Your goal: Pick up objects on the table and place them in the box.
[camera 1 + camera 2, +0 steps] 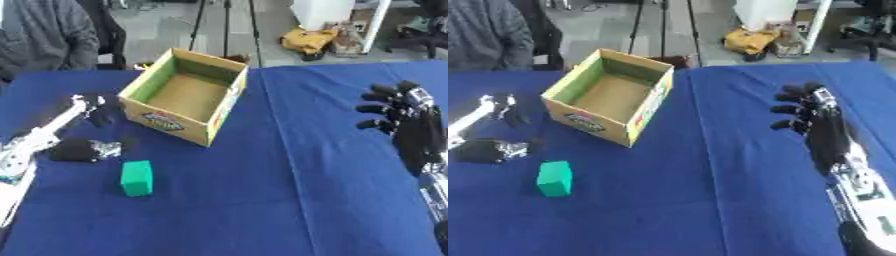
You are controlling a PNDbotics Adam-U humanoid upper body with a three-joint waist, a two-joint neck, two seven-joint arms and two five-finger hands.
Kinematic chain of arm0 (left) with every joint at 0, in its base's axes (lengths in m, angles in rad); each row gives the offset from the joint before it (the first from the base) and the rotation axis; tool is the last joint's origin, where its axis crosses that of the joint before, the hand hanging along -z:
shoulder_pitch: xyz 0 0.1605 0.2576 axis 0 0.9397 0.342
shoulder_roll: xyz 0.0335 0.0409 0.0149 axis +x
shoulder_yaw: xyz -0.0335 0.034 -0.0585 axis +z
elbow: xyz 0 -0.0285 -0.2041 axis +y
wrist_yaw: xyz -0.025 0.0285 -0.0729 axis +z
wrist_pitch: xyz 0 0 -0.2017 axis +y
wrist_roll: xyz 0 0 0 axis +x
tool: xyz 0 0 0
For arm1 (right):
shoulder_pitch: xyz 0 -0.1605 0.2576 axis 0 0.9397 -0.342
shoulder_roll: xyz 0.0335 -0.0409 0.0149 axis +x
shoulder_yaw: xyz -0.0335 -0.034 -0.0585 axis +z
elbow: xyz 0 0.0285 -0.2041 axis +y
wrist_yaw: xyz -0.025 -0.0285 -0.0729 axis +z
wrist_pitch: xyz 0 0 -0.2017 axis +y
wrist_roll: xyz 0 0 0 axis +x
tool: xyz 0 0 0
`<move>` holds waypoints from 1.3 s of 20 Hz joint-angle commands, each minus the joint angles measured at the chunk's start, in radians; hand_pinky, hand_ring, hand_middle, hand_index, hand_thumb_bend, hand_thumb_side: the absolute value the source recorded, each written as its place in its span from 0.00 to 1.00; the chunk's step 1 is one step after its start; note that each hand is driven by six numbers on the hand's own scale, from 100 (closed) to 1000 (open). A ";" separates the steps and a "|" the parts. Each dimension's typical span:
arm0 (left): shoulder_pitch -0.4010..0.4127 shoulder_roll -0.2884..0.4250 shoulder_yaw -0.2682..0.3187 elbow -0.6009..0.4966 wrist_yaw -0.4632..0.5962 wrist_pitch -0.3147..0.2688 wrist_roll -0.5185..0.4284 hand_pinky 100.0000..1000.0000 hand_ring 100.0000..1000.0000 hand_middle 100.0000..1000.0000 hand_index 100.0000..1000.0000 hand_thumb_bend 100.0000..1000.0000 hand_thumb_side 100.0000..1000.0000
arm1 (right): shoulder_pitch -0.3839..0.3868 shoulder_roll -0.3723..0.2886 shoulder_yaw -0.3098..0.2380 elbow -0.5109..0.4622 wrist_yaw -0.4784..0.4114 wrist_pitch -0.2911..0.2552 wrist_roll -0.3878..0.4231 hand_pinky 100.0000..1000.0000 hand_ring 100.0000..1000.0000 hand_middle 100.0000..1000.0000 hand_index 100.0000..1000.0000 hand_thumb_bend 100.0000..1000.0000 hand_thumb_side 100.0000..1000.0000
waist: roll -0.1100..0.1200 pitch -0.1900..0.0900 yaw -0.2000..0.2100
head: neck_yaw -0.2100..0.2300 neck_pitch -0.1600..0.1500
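right hand (820,125) right of the box (185,94), fingers wide open, holding nothing. left hand (80,150) left of box; can't tell its grip. green block (136,178) just beside it.

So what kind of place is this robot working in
Probably a robotics lab or workshop. A table with a blue cloth holds a cardboard box and a green block. Beyond it are tripod legs on a bare floor and a yellow bag.

A green block (136,178) lies near the open box (213,121), the left hand (77,149) beside it.
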State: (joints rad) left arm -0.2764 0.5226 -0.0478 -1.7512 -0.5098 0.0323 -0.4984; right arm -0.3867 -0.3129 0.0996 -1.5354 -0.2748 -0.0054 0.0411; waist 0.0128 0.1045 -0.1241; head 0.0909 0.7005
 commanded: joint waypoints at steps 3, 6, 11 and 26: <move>-0.027 0.051 -0.061 0.012 -0.119 -0.011 -0.086 0.63 0.65 0.70 0.79 0.66 0.47 | -0.013 -0.013 0.000 -0.010 0.003 -0.001 0.005 0.52 0.70 0.70 0.83 0.00 1.00 | 0.004 -0.016 -0.004 | 0.006 -0.009; -0.034 0.054 -0.082 0.028 -0.176 -0.021 -0.119 0.63 0.64 0.68 0.79 0.68 0.46 | -0.012 -0.012 0.001 -0.010 0.004 -0.001 0.006 0.52 0.70 0.70 0.83 0.00 1.00 | 0.005 -0.017 -0.006 | 0.006 -0.009; -0.048 0.053 -0.106 0.062 -0.249 -0.041 -0.161 0.62 0.63 0.65 0.78 0.69 0.46 | -0.013 -0.012 0.001 -0.010 0.004 -0.001 0.006 0.52 0.70 0.70 0.83 0.00 1.00 | 0.004 -0.017 -0.007 | 0.007 -0.010; -0.058 0.041 -0.124 0.120 -0.328 -0.062 -0.173 0.61 0.61 0.65 0.78 0.65 0.46 | -0.012 -0.011 0.002 -0.009 0.004 0.000 0.006 0.52 0.70 0.70 0.83 0.00 1.00 | 0.005 -0.016 -0.008 | 0.008 -0.007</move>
State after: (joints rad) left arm -0.3182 0.5458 -0.1699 -1.6265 -0.8298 -0.0249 -0.6725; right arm -0.3866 -0.3129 0.1054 -1.5353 -0.2748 -0.0052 0.0454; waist 0.0167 0.1010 -0.1304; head 0.0956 0.6990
